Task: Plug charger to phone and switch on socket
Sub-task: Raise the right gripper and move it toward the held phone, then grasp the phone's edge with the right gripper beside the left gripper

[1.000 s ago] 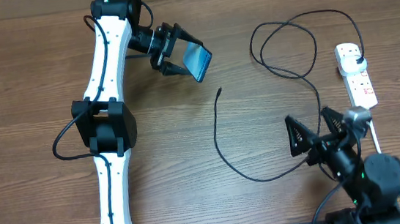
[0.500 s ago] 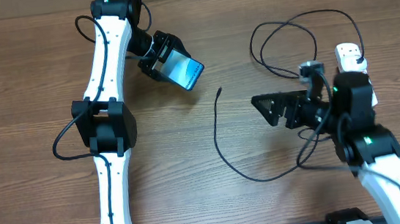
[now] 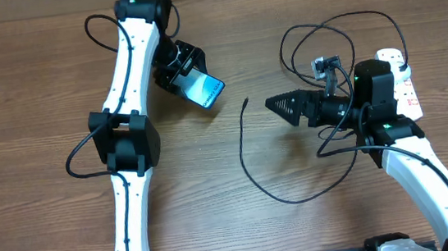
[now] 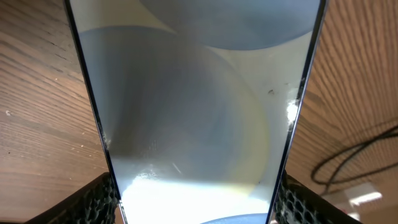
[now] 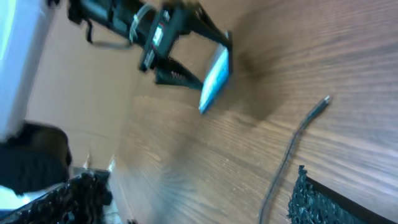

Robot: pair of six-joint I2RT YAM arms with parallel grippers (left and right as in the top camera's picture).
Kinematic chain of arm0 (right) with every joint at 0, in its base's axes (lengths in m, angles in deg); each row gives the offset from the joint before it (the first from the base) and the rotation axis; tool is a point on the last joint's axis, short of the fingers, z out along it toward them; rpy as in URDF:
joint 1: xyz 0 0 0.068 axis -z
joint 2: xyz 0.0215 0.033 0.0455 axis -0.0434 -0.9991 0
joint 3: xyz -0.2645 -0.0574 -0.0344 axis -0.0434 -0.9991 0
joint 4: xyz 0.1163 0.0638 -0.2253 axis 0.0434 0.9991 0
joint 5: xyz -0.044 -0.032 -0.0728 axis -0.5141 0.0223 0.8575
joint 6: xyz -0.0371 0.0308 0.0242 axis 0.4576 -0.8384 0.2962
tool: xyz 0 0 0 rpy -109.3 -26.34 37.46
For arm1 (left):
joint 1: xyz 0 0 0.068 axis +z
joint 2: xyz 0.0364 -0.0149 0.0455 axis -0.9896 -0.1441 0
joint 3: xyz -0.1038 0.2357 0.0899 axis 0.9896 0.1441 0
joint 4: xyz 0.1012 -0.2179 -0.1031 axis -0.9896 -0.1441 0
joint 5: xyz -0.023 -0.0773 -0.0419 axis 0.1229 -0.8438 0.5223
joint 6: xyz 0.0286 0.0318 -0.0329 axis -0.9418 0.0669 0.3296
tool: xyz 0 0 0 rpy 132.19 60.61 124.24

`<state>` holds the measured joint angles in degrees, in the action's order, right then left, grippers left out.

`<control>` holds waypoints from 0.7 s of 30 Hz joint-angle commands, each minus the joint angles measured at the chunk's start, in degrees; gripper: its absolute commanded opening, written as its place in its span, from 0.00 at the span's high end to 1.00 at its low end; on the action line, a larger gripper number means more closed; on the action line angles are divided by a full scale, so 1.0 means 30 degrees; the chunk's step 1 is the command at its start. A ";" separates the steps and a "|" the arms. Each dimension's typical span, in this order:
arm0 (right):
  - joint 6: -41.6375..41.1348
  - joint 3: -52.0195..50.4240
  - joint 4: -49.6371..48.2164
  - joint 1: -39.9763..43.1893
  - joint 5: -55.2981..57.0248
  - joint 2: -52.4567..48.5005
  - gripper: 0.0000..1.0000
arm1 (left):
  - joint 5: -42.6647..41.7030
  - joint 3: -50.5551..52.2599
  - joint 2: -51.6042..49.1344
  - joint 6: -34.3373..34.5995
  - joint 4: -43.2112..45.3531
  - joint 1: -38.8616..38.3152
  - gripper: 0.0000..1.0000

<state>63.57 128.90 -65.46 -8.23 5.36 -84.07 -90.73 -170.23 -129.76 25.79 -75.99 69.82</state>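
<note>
Grips the phone point(image 3: 206, 89) by its sides in the left gripper point(image 3: 190, 77), screen lit and tilted, over the far left-centre of the table point(image 3: 31, 177). Holds the right gripper point(image 3: 275, 104) spread wide and empty, near the loose tip of the charger point(image 3: 241, 153), apart from the phone. Socket point(image 3: 407, 95) flat by the right edge, beside that arm.

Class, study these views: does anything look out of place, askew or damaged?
Nothing looks spilled or damaged. The phone is not flat on the table: the left claw grips it by its edges, tilted. The charger lies loose, its connector tip unplugged, apart from the phone.
</note>
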 commanded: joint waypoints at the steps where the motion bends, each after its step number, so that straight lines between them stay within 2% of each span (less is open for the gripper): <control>1: -0.2761 0.0590 -0.0699 -0.0204 0.0903 -0.0561 0.00 | 0.1035 -0.0554 -0.0138 0.1020 -0.0066 -0.0430 0.96; 4: -0.3730 0.0590 -0.0699 -0.0481 0.2397 -0.0860 0.00 | 0.1027 -0.0554 -0.0138 0.1151 -0.0066 -0.0568 0.96; 6: -0.3963 0.0590 -0.0743 -0.0772 0.3228 -0.1086 0.08 | 0.0940 -0.0561 -0.0138 0.1166 -0.0066 -0.0656 0.96; 10: -0.5778 0.0590 -0.1056 -0.1821 0.5595 -0.1741 0.10 | 0.0466 -0.0554 -0.0138 0.1195 -0.0066 -0.0860 0.96; 21: -0.7657 0.0590 -0.3759 -0.4277 0.7366 -0.3461 0.18 | -0.0729 -0.0554 -0.0138 0.1166 -0.0066 -0.1231 0.96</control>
<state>42.63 129.21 -75.21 -19.44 25.12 -93.08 -90.14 -170.23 -129.76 28.89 -75.99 67.06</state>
